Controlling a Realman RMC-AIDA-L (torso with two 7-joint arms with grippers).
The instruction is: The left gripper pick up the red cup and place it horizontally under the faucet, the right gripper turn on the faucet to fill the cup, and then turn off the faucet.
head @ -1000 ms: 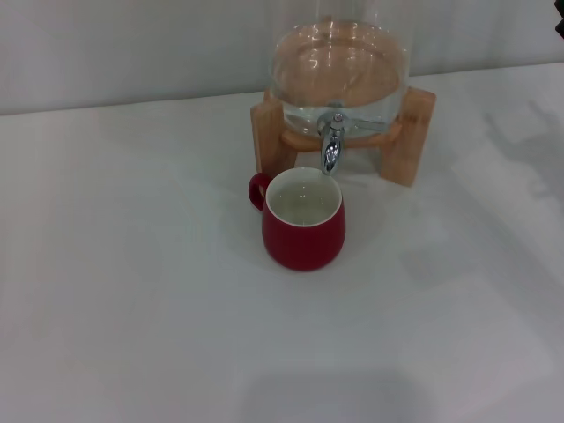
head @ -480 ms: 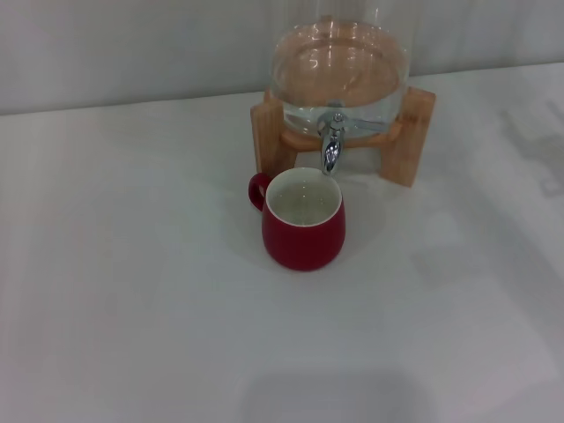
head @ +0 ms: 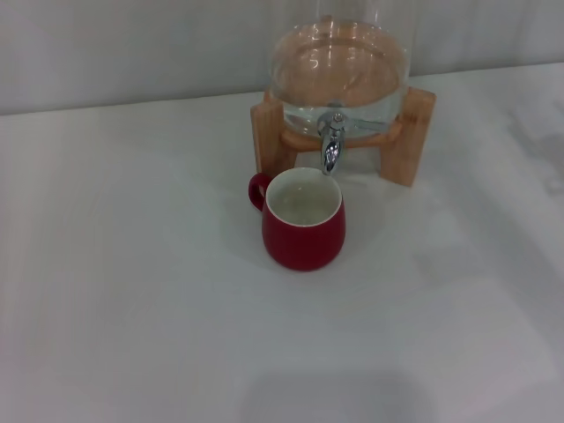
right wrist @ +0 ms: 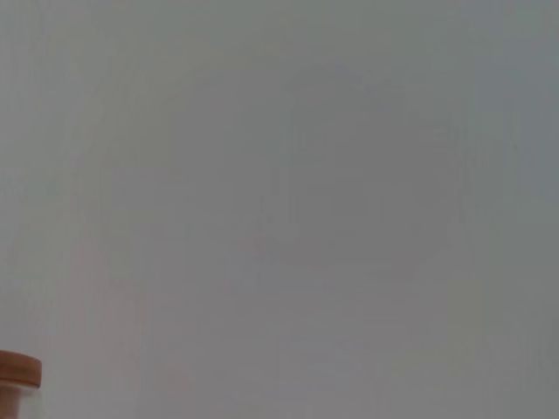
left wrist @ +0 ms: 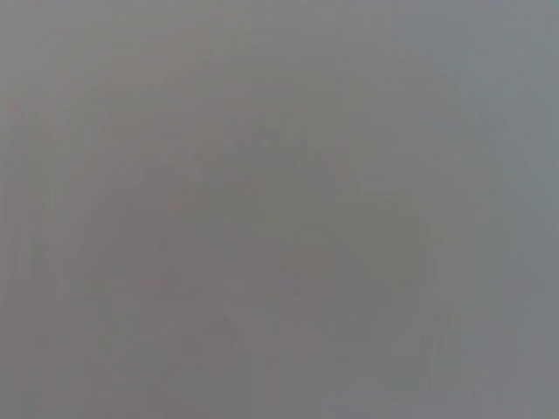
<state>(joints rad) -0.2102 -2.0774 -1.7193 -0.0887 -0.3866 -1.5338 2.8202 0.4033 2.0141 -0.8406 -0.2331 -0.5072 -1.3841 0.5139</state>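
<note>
Cup and spout, that is the pairing to watch: the squat glossy red ceramic cup (head: pixel 302 220) with its white inside stands upright on the white table (head: pixel 132 291), mouth up, its rim directly below the tip of the small shiny chrome faucet (head: pixel 331 145), close but with a sliver of gap showing in the head view. Its little loop handle points to the robot's left. The faucet hangs off the clear glass dispenser (head: pixel 339 66) cradled in a wooden stand (head: pixel 414 132), just behind the cup. Neither the left gripper nor the right gripper shows anywhere; both wrist views give only blank pale surface, the right one catching a sliver of a round wooden piece (right wrist: pixel 17 371) at its edge, so whether either set of jaws is apart or together cannot be told. No stream is visible from the spout, and the cup's inside looks to hold something pale, though the level is hard to read. By my reckoning the job looks finished or nearly so.
</note>
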